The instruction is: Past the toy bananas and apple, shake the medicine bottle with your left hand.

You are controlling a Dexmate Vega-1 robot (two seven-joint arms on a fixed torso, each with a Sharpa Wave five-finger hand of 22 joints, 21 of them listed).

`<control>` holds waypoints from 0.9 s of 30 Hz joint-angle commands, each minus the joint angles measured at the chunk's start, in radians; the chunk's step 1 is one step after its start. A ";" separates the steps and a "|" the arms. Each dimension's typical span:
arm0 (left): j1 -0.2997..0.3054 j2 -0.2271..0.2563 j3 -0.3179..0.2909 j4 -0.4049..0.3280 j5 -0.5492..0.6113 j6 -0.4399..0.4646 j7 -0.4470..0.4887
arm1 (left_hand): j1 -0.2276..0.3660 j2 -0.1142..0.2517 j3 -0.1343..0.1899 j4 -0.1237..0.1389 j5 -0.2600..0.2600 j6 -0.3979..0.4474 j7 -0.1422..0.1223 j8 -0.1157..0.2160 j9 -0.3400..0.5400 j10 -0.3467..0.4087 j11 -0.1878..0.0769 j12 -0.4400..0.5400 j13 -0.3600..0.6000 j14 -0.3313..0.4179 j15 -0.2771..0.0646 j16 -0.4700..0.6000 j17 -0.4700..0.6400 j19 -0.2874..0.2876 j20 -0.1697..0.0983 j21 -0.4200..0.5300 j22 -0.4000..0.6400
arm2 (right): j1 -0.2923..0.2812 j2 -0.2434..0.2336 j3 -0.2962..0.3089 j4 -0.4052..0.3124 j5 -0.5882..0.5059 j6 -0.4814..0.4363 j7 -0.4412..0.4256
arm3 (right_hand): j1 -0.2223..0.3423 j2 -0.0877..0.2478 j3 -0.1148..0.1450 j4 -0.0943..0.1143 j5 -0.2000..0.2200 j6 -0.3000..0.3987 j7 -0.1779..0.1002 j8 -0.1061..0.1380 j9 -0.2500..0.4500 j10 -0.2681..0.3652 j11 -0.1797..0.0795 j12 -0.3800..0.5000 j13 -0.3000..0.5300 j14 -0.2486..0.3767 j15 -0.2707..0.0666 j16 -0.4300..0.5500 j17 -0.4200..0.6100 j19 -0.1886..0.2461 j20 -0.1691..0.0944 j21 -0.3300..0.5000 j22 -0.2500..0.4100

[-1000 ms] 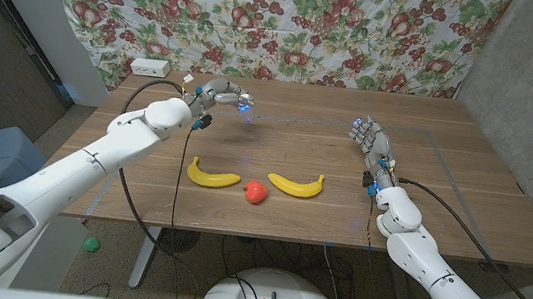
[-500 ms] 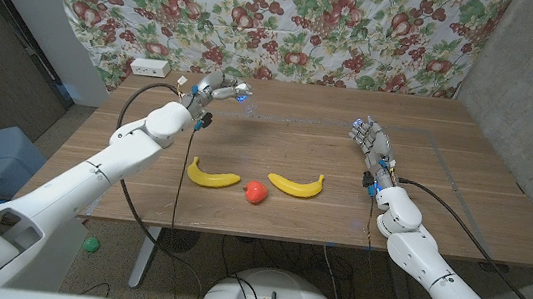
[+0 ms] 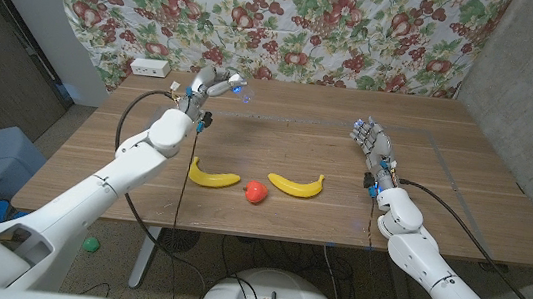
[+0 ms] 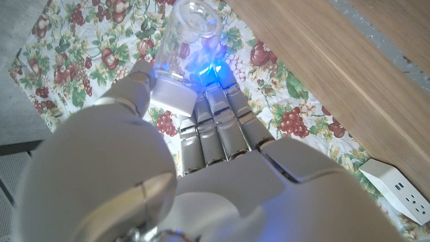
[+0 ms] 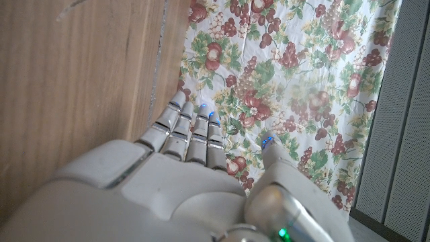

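The left hand (image 3: 216, 83) has moved since a second ago. It was already over the back of the counter, and now it is higher and a little more to the left, close to the flowery cloth (image 3: 291, 22) behind the counter (image 3: 464, 182). The bottle (image 3: 236, 88) has gone along with it. That looks like one swing of a shake.

The left hand grips the bottle off the counter, up in the air at the back. In the left wrist view the fingers (image 4: 218, 128) wrap around the white cap end, and the clear part of the bottle (image 4: 188, 33) sticks out past them. I think it holds the cap end so the bottle cannot fly out when it swings. A blue light glows on the fingertips.

The two bananas, one on the left (image 3: 213, 175) and one on the right (image 3: 297, 184), lie near the front of the counter. The red apple (image 3: 255, 193) sits between them. They stay put, and the bottle is well past them, so the shaking has room and should not knock them.

The right hand (image 3: 369, 141) holds nothing. It is held up in the air over the right side of the counter with its fingers straight and a little apart. It is well away from the left arm, likely just waiting out of the way.

A white power strip (image 3: 149, 67) lies at the back left corner.
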 commanded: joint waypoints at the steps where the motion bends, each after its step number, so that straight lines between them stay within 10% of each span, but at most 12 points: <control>1: 0.037 -0.041 -0.029 -0.001 0.014 -0.047 0.081 | 0.174 0.174 0.002 0.003 0.002 0.072 -0.022 0.006 0.003 0.185 -0.180 0.005 0.004 0.052 -0.160 0.003 0.004 -0.001 -0.089 0.006 0.000 | -0.010 -0.005 0.002 -0.013 -0.004 0.003 -0.005 | 0.002 0.006 0.001 -0.003 0.005 0.012 0.000 0.003 0.003 0.006 0.000 -0.005 0.005 0.008 -0.001 -0.002 0.002 0.012 -0.001 -0.003 0.003; 27: -0.038 0.108 0.029 -0.086 -0.030 0.204 -0.187 | 0.176 0.174 0.000 0.004 0.002 0.071 -0.021 0.004 0.002 0.183 -0.179 0.000 0.003 0.053 -0.159 0.003 0.005 -0.007 -0.090 0.013 -0.001 | -0.022 -0.004 -0.001 -0.032 -0.016 0.004 -0.018 | 0.001 0.006 0.001 -0.003 0.005 0.011 0.000 0.003 0.003 0.006 -0.001 -0.006 0.005 0.009 -0.001 -0.003 0.002 0.015 -0.001 -0.011 0.004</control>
